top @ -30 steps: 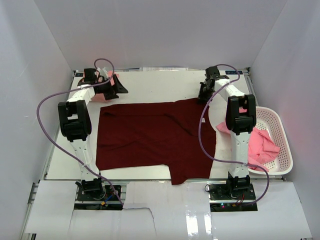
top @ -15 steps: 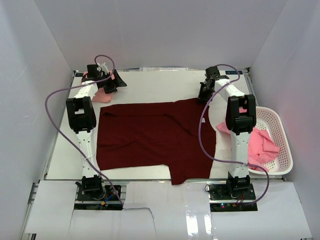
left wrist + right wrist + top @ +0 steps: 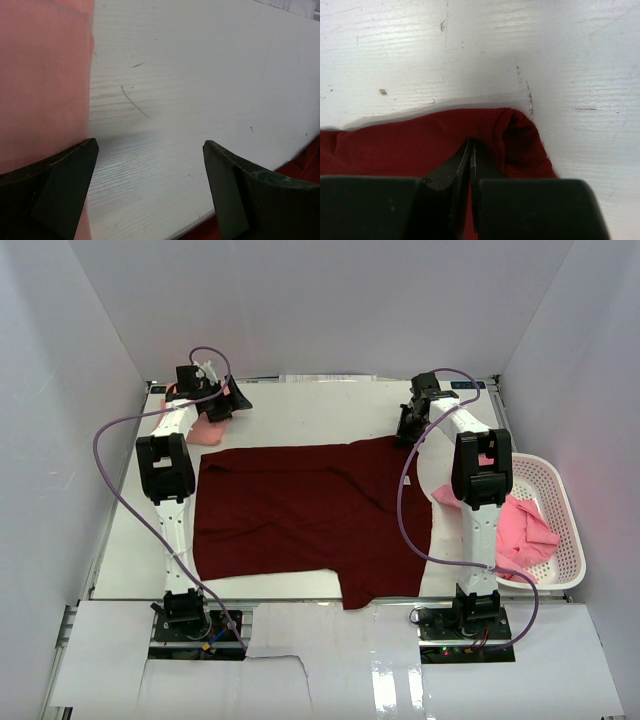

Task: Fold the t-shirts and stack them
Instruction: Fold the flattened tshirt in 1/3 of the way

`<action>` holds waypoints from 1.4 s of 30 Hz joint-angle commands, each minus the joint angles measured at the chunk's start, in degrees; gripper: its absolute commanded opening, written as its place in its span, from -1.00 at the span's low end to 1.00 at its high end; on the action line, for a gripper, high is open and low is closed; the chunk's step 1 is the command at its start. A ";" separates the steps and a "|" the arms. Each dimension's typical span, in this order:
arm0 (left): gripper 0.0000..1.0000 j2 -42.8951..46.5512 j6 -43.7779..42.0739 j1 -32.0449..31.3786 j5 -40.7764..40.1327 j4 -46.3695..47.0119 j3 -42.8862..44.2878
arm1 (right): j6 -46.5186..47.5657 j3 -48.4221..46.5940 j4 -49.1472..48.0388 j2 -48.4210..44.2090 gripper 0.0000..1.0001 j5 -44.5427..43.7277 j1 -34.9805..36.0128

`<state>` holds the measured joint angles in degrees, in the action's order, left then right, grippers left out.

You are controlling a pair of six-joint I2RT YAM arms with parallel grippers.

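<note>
Landmark: maroon t-shirt (image 3: 300,515).

1. Salmon t-shirt (image 3: 206,430), beyond its far-left corner. Largely covered by the left gripper (image 3: 232,403). In the left wrist view it is blurred and cut off at the left and top edges.
2. The landmark's far-right corner. Lies under the right gripper (image 3: 410,428). Cannot tell whether cloth is caught between the closed fingertips.
3. Pink t-shirts (image 3: 528,530), in the basket (image 3: 566,520) to its right. Partly hidden behind the right arm (image 3: 480,475). Their number is unclear.

Matt soft cloth: maroon t-shirt (image 3: 290,510); scratched grainy white-painted wood: table (image 3: 200,75).
</note>
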<state>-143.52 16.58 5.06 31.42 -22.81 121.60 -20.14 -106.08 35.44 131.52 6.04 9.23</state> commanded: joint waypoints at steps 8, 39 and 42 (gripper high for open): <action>0.96 2.20 -1.46 7.94 -0.92 0.31 -5.59 | 1.16 1.93 -0.20 2.69 -0.85 -2.18 -0.45; 0.96 44.78 7.67 9.00 14.19 13.29 -41.82 | 0.54 10.26 -3.88 -3.11 -0.85 0.02 -0.27; 0.96 49.55 15.83 12.06 22.75 28.30 -52.66 | -0.07 13.34 -6.52 -7.31 -0.85 0.90 -0.18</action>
<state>-96.86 25.87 13.78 47.72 -7.16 77.30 -20.51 -96.90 27.29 126.85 7.66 9.02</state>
